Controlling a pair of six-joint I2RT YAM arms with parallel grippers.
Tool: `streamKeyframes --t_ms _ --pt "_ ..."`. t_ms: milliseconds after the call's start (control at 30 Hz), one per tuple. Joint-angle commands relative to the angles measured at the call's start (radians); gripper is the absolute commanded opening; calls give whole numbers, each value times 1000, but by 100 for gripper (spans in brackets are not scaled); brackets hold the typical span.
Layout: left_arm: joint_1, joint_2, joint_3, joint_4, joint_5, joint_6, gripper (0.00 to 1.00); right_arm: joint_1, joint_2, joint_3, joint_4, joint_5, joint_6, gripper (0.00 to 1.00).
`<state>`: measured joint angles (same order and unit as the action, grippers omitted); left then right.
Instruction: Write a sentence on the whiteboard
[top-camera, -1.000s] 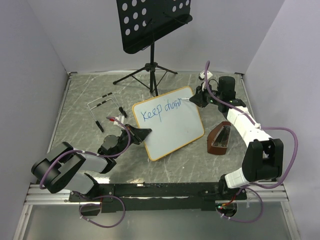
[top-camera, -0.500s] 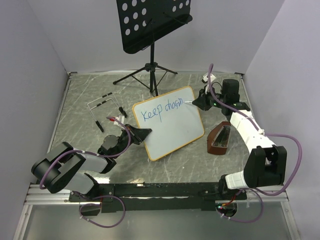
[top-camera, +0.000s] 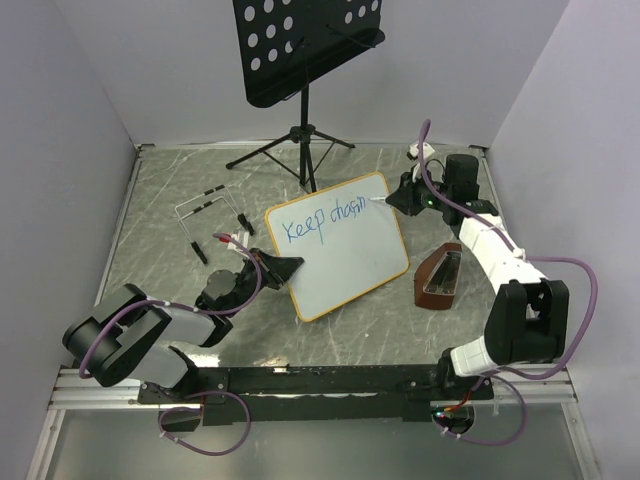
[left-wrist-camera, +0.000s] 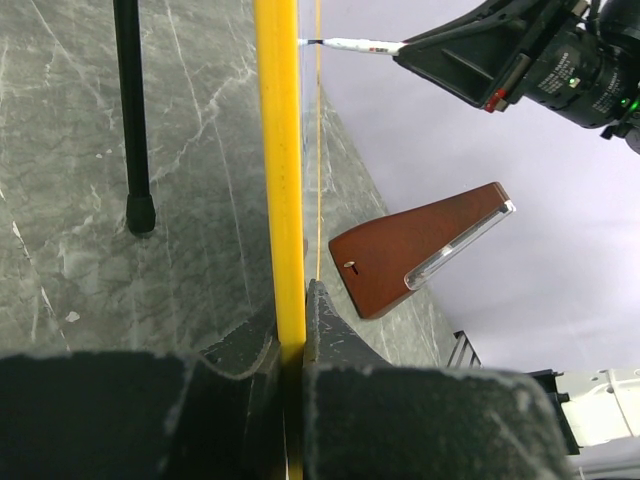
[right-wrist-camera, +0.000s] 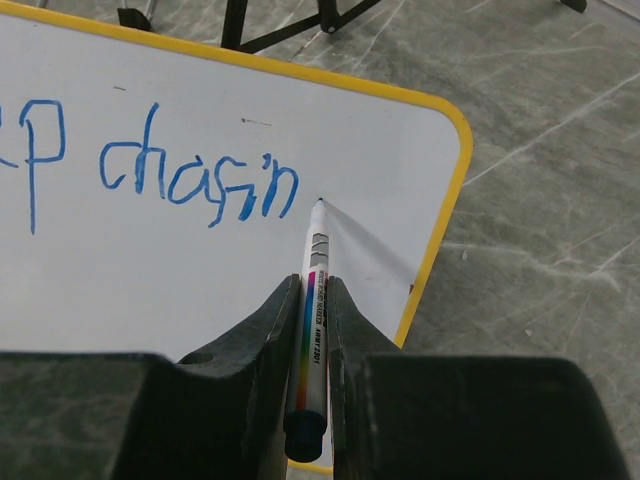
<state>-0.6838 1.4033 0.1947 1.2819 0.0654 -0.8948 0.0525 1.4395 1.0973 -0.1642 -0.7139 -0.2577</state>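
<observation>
Letters in blue marker (top-camera: 325, 221) say "Keep chasin" on the small white board with a thin orange wood frame (top-camera: 352, 264), middle of the frame. Right pincer (right-wrist-camera: 312, 292) squeezes a white marker pen (right-wrist-camera: 317, 242) — tip on the board — and left pincer (left-wrist-camera: 291, 325) clamps the board's edge.

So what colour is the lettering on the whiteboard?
The lettering is blue, clearest in the right wrist view.
</observation>
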Motion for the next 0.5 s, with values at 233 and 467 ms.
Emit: streamKeyframes --t_ms 233,467 --pt "-5 6 -1 48 37 80 1 -3 53 78 86 -22 55 0" --pt "-3 8 0 51 36 80 1 4 53 78 69 -52 48 0"
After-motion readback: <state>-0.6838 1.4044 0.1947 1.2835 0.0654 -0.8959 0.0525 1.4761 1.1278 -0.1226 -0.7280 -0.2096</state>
